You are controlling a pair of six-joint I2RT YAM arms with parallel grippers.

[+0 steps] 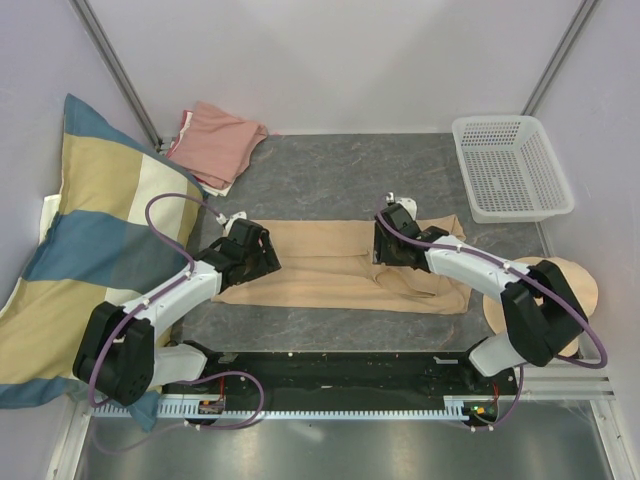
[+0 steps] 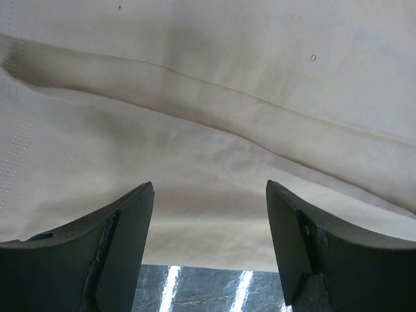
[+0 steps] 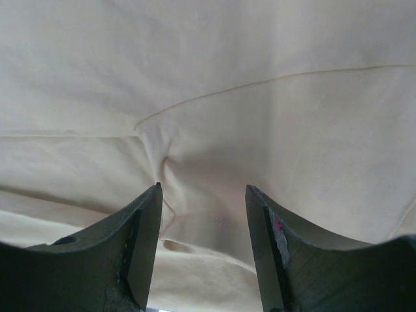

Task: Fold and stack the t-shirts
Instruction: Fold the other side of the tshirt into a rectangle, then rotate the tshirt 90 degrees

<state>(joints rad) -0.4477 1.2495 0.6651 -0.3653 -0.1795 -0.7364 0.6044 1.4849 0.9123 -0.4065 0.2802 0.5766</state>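
The tan t-shirt lies folded into a long strip across the middle of the grey table. The salmon-pink t-shirt lies folded at the back left. My left gripper is open, low over the strip's left end; the left wrist view shows tan cloth between and beyond its fingers, with its near edge on the table. My right gripper is open over the strip's right part, above a creased fold of cloth. Neither gripper holds anything.
A big blue, yellow and cream striped pillow leans at the left. A white plastic basket stands at the back right. A round beige hat-like thing lies at the right, partly behind my right arm.
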